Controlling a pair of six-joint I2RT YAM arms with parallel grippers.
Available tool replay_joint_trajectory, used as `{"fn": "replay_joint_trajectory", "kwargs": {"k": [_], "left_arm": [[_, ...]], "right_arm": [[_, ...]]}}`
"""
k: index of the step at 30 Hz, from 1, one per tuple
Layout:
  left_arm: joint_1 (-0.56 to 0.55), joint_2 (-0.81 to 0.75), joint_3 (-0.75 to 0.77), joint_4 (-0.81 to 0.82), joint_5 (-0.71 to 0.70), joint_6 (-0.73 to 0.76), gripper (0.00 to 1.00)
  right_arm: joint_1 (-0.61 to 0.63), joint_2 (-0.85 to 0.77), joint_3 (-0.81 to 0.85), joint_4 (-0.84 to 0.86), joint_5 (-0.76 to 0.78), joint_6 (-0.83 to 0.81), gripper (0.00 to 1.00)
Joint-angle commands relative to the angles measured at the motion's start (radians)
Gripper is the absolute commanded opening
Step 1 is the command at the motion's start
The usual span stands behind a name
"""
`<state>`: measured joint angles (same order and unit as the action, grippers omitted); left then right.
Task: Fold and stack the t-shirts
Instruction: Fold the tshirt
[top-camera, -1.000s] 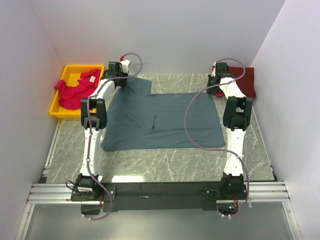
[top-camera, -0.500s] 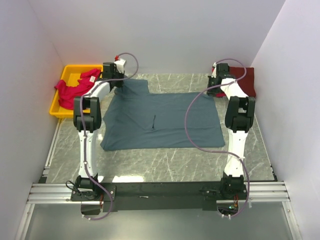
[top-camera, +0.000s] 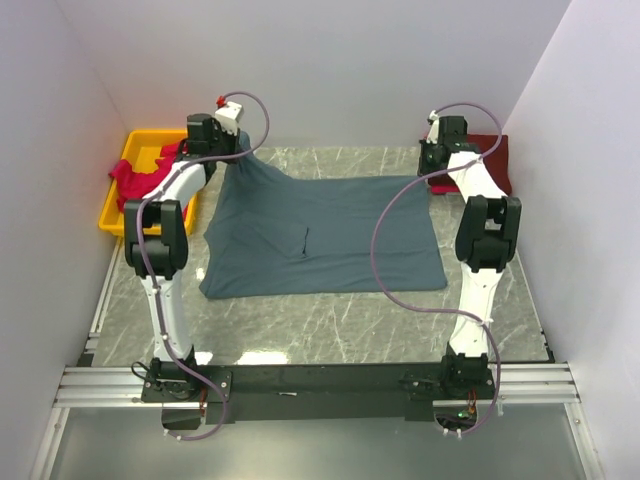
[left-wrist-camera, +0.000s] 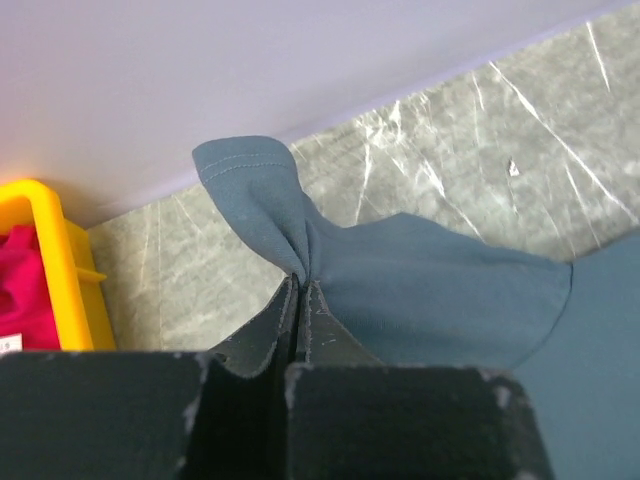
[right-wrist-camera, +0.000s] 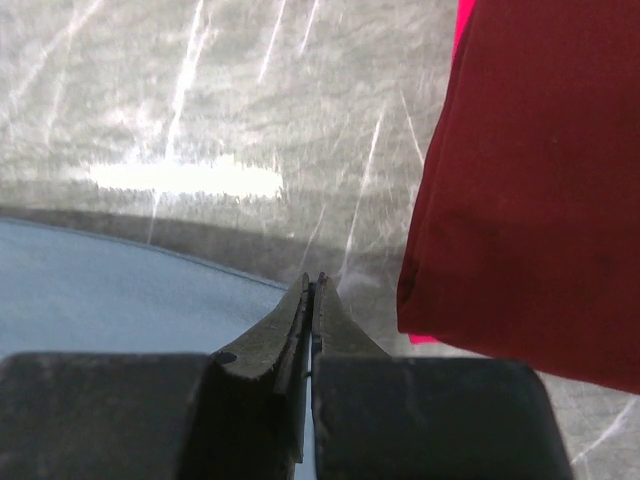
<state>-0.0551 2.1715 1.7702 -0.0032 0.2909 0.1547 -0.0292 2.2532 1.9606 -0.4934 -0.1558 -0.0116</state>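
Slate t-shirt (top-camera: 320, 235) pinched: left claw (left-wrist-camera: 298, 285), perhaps right claw (right-wrist-camera: 312, 285).

Our left gripper (top-camera: 233, 148) has risen and swung left toward the yellow bin (top-camera: 110, 212); it has dragged the far-left sleeve of the slate blue-grey t-shirt (top-camera: 330, 230) along, so that corner, flat a second ago, now stands in a pinched peak; the shirt's left edge has drawn leftward; our right gripper (top-camera: 436, 166) has edged slightly farther back and outward.
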Motion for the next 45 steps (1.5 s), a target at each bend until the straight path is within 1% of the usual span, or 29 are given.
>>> {"fn": "replay_joint_trajectory", "kwargs": {"k": [1, 7, 15, 19, 20, 23, 24, 31, 45], "left_arm": [[0.014, -0.107, -0.063, 0.039, 0.042, 0.040, 0.00], [0.029, -0.222, -0.211, 0.042, 0.074, 0.062, 0.00], [0.049, -0.331, -0.334, 0.012, 0.111, 0.092, 0.00], [0.052, -0.392, -0.406, 0.006, 0.125, 0.115, 0.00], [0.052, -0.401, -0.419, -0.027, 0.129, 0.123, 0.00], [0.052, -0.446, -0.465, -0.037, 0.139, 0.134, 0.00], [0.076, -0.456, -0.477, -0.040, 0.140, 0.135, 0.00], [0.090, -0.547, -0.560, -0.067, 0.157, 0.157, 0.00], [0.090, -0.602, -0.673, -0.112, 0.149, 0.213, 0.00]], "right_arm": [[-0.009, -0.095, -0.034, 0.009, -0.001, -0.039, 0.00], [-0.020, -0.145, -0.107, 0.004, -0.014, -0.057, 0.00], [-0.040, -0.234, -0.236, 0.027, -0.030, -0.071, 0.00], [-0.044, -0.253, -0.264, 0.027, -0.028, -0.087, 0.00], [-0.047, -0.256, -0.267, 0.024, -0.030, -0.091, 0.00], [-0.052, -0.270, -0.285, 0.024, -0.033, -0.099, 0.00], [-0.055, -0.276, -0.295, 0.024, -0.036, -0.100, 0.00], [-0.063, -0.310, -0.331, 0.018, -0.050, -0.116, 0.00], [-0.074, -0.348, -0.456, 0.032, -0.065, -0.162, 0.00]]}}
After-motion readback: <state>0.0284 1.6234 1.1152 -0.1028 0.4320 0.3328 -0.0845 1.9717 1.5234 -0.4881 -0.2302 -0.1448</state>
